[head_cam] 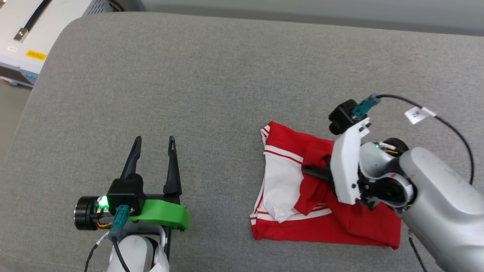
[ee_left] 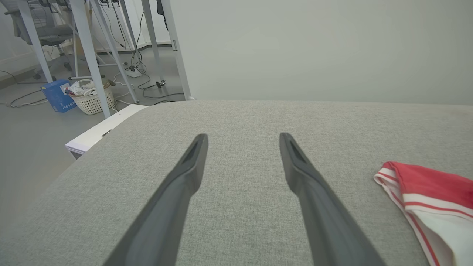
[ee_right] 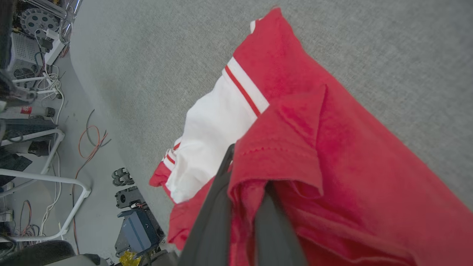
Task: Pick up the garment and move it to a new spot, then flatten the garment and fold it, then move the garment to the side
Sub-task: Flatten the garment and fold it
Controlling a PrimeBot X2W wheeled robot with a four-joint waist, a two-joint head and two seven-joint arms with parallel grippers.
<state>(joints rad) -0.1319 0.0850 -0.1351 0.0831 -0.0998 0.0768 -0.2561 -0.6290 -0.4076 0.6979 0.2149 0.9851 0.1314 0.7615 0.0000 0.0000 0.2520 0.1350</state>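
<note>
Head view: right hand (head_cam: 308,170) sideways, pinching garment (head_cam: 359,223); left hand (head_cam: 155,140) splayed.

Lay as a roughly folded red jersey-knit garment (head_cam: 332,228) with white sleeves and red-white striped trim, toward the right of the grey woven surface (head_cam: 189,75). Showed a white sleeve panel face-up on its left half, plain red elsewhere. Had one red fold raised near the middle, pinched in the closed right gripper (head_cam: 312,172).
</note>
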